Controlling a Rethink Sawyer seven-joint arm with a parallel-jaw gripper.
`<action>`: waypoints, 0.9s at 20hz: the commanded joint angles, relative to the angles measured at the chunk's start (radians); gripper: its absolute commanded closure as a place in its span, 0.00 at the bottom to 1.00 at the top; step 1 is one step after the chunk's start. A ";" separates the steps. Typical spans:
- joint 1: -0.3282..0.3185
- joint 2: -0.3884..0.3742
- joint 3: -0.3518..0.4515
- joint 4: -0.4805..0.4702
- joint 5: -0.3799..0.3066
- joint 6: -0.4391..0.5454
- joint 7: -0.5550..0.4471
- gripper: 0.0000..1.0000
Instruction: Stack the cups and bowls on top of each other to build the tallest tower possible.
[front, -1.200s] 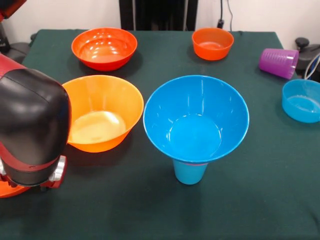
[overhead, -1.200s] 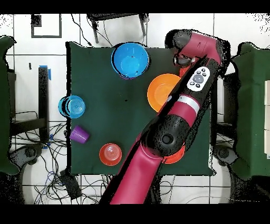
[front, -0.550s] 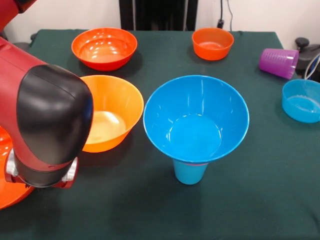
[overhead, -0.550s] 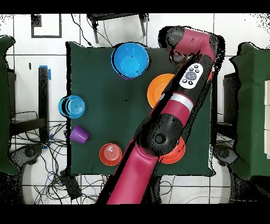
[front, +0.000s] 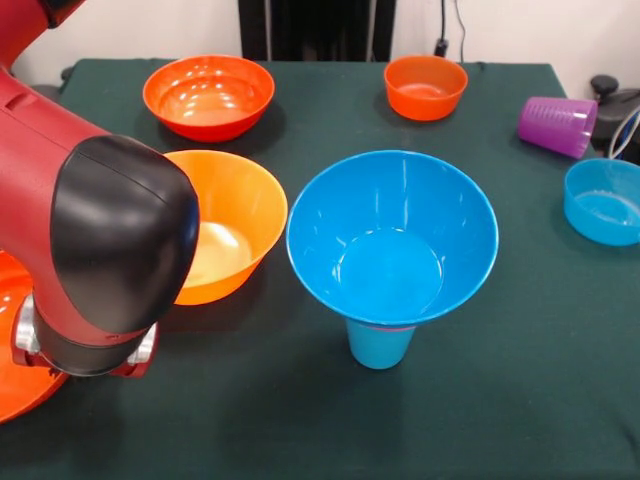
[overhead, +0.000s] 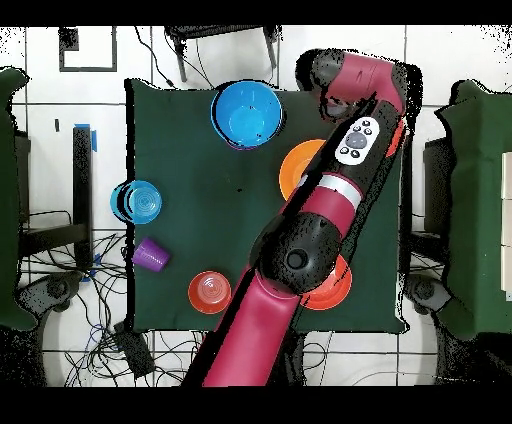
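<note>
Can't tell if my jaws are open or shut, my own arm (front: 110, 250) hides them; there's red-orange plastic at frame's left edge under my wrist. Yellow-orange bowl (front: 232, 215) just beside me. Tower (front: 392, 240) mid-table: large blue bowl atop blue cup (front: 379, 343). Far side: red-orange bowl (front: 208, 96), small orange bowl (front: 425, 86). Purple cup (front: 557, 125) on its side near small blue bowl (front: 603, 200).

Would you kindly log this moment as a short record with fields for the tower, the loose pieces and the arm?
tower: large blue bowl seated on the light blue cup, pink rim between them
loose bowls: yellow-orange bowl, red-orange bowl, small orange bowl, small blue bowl
loose cup: purple cup, on its side
arm: arm above the yellow-orange bowl; jaws not visible
</note>
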 joint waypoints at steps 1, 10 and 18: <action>0.042 -0.016 -0.036 -0.031 0.007 0.071 0.065 1.00; 0.044 -0.089 -0.102 -0.057 0.038 0.130 0.018 1.00; 0.040 -0.144 -0.205 -0.070 0.121 0.204 -0.020 1.00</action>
